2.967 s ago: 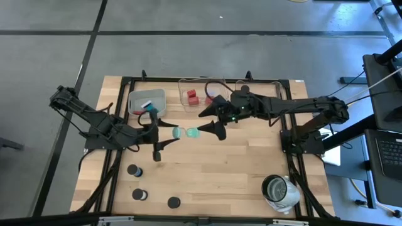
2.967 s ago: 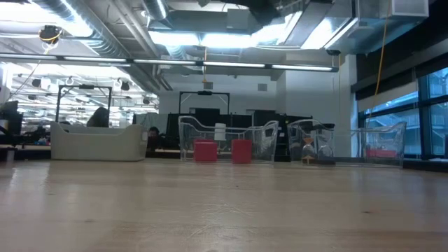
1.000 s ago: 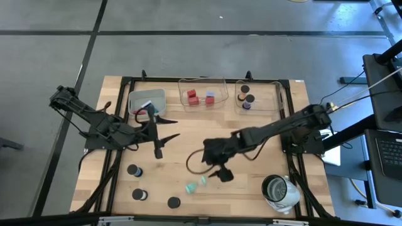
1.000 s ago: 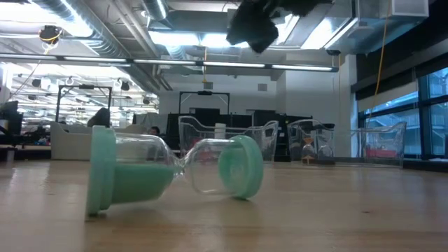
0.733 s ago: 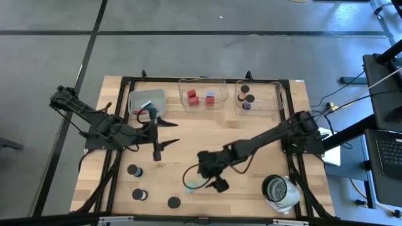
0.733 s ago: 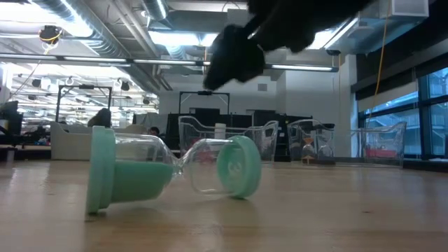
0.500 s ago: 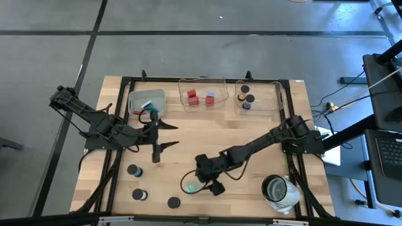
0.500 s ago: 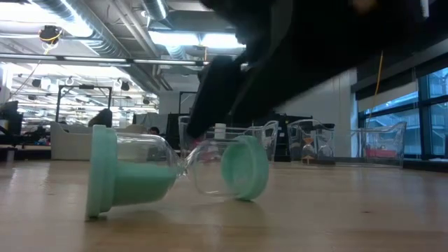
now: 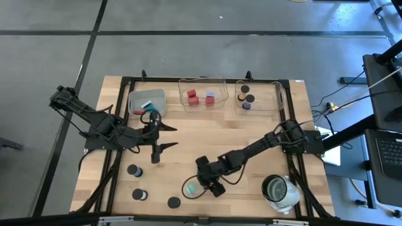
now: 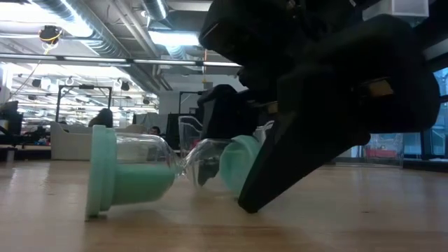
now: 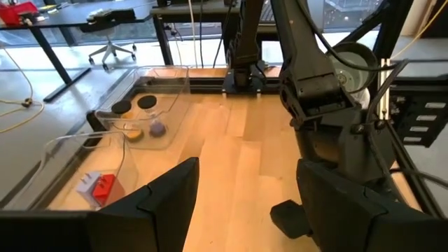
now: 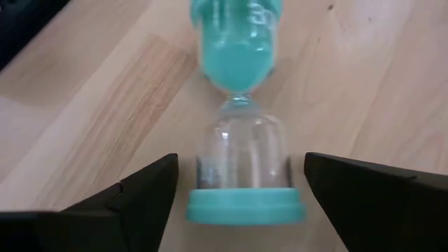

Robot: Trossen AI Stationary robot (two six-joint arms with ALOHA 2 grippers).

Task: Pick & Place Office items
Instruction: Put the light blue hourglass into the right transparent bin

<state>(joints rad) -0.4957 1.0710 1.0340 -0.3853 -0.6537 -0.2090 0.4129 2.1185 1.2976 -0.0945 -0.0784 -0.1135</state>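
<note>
Where pale wood tabletop (image 9: 251, 129) ends, grey concrete floor (image 9: 188, 56).

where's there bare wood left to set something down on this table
Free: the wide middle strip between the back trays and the right gripper, and the front right between that gripper and the silvery container. Crowded: the front left, with three black caps and the hourglass.
</note>
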